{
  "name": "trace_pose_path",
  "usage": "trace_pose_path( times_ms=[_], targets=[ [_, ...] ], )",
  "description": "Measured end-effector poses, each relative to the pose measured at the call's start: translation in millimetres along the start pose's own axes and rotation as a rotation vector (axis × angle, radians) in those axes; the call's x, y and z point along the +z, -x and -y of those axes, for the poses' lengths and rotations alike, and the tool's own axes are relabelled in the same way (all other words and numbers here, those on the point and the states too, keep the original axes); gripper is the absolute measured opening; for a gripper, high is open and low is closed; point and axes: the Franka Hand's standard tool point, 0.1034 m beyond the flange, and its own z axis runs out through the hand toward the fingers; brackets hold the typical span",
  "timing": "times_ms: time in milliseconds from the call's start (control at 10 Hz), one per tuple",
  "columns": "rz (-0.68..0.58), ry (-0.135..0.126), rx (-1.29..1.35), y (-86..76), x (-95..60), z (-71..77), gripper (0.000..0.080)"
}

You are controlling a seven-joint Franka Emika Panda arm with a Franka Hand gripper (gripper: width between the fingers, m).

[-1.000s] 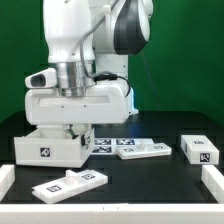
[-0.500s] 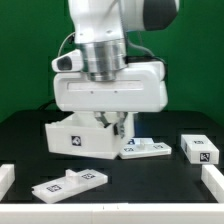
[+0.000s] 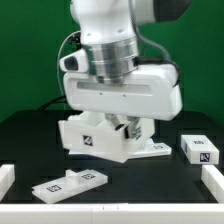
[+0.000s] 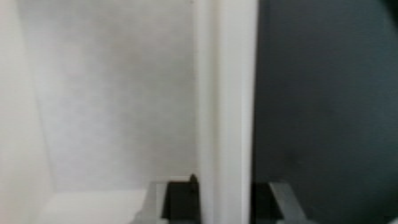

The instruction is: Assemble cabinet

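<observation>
My gripper [image 3: 120, 128] is shut on one wall of the white cabinet box [image 3: 92, 138]. It holds the box slightly tilted, low over the black table at the centre of the exterior view. In the wrist view the two dark fingers [image 4: 175, 200] stand on either side of the box's thin white wall [image 4: 222, 100], with my gripper [image 4: 226, 200] closed on it. A flat white cabinet panel [image 3: 68, 183] with marker tags lies at the front on the exterior view's left. A white tagged block [image 3: 200, 149] lies on the exterior view's right.
The marker board [image 3: 155, 150] lies flat just behind and beside the held box, partly hidden by it. White border pieces stand at the table's front corners, one on the exterior view's left [image 3: 5, 180] and one on its right [image 3: 213, 185].
The arm has carried the cabinet box toward the exterior view's right, from the left side to the centre, over part of the marker board. The panel and the block have not moved.
</observation>
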Motion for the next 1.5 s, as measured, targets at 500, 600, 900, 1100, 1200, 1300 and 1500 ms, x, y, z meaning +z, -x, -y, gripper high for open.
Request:
trace_pose_path(
  times_ms=[500,600,900,1100,1200,1300,1500],
  targets=[
    [0.009,-0.001,0.222,-35.3,-3.5,57.6,0.0088],
    [0.011,0.001,0.218,-34.6,-2.0,58.2,0.0089],
    [0.017,0.014,0.309,-33.4,5.0,61.4,0.0089],
    [0.013,0.023,0.423,-33.1,17.5,76.2,0.0089],
    [0.013,0.023,0.399,-33.0,17.3,75.7,0.0089],
    [0.013,0.023,0.398,-33.2,17.8,75.5,0.0089],
    [0.014,0.025,0.394,-32.1,19.1,76.0,0.0089]
  ],
)
